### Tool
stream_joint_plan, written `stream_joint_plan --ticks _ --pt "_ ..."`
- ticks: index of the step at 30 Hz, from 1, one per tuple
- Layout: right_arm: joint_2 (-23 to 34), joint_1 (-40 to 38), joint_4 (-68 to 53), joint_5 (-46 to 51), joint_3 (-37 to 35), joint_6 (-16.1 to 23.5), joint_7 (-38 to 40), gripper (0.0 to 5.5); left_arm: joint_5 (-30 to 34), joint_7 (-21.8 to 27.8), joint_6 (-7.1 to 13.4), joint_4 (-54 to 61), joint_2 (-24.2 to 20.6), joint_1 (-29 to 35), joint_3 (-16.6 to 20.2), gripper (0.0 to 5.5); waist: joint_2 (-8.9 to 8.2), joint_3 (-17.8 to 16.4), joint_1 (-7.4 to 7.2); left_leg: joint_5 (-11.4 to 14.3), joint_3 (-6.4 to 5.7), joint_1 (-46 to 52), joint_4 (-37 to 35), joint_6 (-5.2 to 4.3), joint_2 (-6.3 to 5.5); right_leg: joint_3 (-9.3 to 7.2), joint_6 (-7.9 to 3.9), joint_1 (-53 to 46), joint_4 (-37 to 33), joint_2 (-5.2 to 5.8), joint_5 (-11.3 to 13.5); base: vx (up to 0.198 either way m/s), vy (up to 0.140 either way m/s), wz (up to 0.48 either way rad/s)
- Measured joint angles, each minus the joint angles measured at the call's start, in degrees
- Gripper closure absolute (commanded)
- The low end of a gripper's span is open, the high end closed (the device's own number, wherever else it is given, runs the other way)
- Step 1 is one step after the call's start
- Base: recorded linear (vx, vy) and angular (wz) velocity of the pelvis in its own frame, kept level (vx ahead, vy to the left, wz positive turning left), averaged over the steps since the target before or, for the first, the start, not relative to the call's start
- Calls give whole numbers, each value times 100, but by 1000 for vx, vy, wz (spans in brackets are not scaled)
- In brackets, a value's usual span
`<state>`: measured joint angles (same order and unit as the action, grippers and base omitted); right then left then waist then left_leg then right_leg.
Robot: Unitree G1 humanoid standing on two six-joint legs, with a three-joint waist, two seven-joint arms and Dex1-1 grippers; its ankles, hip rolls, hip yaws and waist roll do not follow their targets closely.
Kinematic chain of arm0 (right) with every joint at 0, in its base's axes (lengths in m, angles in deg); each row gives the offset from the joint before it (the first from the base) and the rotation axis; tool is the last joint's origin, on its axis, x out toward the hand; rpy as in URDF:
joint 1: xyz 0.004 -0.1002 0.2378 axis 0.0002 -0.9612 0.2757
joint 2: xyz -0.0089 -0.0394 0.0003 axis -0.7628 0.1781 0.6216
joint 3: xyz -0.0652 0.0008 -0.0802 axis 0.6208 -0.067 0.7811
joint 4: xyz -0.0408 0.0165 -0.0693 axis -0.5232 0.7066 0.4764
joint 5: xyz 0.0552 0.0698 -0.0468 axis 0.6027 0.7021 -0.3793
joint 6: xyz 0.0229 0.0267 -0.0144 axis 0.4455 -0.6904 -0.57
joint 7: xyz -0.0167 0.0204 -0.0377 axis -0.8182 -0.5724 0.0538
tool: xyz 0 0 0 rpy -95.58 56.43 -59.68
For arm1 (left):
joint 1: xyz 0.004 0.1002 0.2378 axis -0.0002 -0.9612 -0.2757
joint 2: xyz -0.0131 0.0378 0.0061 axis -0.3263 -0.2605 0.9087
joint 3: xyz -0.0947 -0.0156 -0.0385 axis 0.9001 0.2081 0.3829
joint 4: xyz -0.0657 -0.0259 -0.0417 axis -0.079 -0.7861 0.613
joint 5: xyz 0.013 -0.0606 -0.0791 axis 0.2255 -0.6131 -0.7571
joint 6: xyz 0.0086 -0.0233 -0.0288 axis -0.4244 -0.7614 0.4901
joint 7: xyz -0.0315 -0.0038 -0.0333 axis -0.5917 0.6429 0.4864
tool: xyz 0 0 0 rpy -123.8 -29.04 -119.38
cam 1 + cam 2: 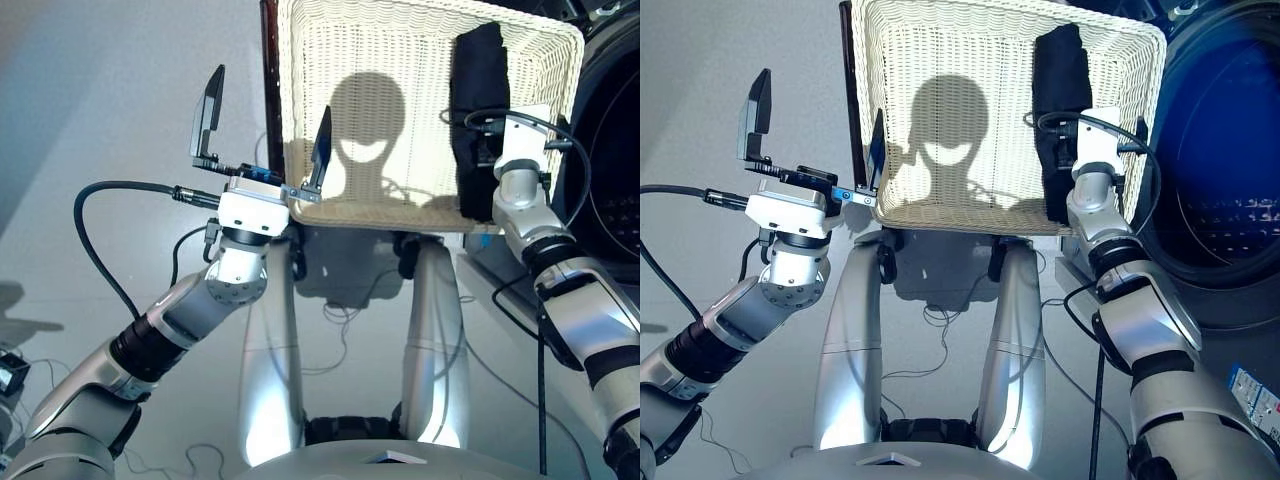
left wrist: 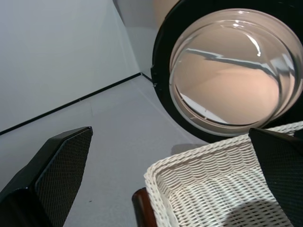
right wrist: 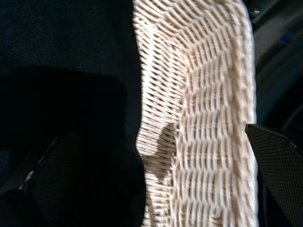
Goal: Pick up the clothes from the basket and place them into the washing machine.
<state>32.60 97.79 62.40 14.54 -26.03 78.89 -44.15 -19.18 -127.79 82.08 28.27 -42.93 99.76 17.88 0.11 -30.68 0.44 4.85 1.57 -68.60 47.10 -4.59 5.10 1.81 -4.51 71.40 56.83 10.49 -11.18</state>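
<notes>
The long black fabric bundle lies along the right edge of the shallow cream-white wicker basket; the right gripper, fingers spread and empty, should straddle its near end before closing, while the left gripper hangs wide open at the near left corner.

Cream wicker basket, rough woven weave; black bundle of matt soft cloth; washing machine door with glossy clear glass, smooth black rim; floor smooth, matt grey.
</notes>
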Motion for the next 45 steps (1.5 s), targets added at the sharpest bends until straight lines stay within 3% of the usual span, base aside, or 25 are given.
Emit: stream_joint_plan --ticks 10,16,28,36,37,38,39,41,45 --pt "-135 121 -123 -558 223 -4 -30 0 39 106 -103 -1 33 12 -161 0 61 4 -26 30 -23 -110 111 -87 88 -9 106 228 249 -47 -64 0 0 0" --pt "-229 172 -61 -524 195 -1 -188 0 36 134 -123 -1 33 -12 -148 0 113 18 -25 42 -153 -106 117 -201 88 -88 199 229 325 -90 -130 0 0 0" --pt "-374 323 25 639 -74 53 -740 0 -16 367 -129 -4 33 -81 -114 0 186 54 -21 56 -234 -158 102 -234 91 -145 330 399 439 -92 -123 10 0 -6" --pt "-379 258 14 1366 -82 62 -1262 0 -45 627 -136 3 93 -188 -38 0 342 151 -6 66 -312 -120 96 -364 88 -189 426 434 521 -109 -157 -12 1 -8" --pt "-380 247 11 1444 -81 60 -1357 343 -47 659 -137 -4 98 -201 -37 0 365 162 -2 65 -312 -112 87 -367 92 -192 434 432 517 -107 -156 0 0 0" --pt "-381 246 47 1482 -79 60 -1496 509 -48 669 -137 2 121 -203 -36 0 406 183 -2 75 -321 -109 98 -381 91 -204 435 431 517 -111 -162 0 0 0" --pt "-393 233 34 1485 -71 60 -1606 550 -55 719 -138 0 163 -210 -35 0 433 189 4 88 -316 -92 107 -400 92 -199 437 421 534 -108 -181 -96 -1 -23" --pt "-441 219 27 1484 -25 45 -1750 550 -75 772 -127 11 209 -206 -43 0 493 229 25 54 -324 -86 94 -362 94 -220 443 405 517 -109 -184 0 0 0" --pt "-486 199 -70 1484 -8 42 -1868 550 -100 853 -126 -6 214 -165 -33 0 514 236 32 47 -339 -105 98 -422 111 -254 450 400 513 -89 -204 0 0 0"
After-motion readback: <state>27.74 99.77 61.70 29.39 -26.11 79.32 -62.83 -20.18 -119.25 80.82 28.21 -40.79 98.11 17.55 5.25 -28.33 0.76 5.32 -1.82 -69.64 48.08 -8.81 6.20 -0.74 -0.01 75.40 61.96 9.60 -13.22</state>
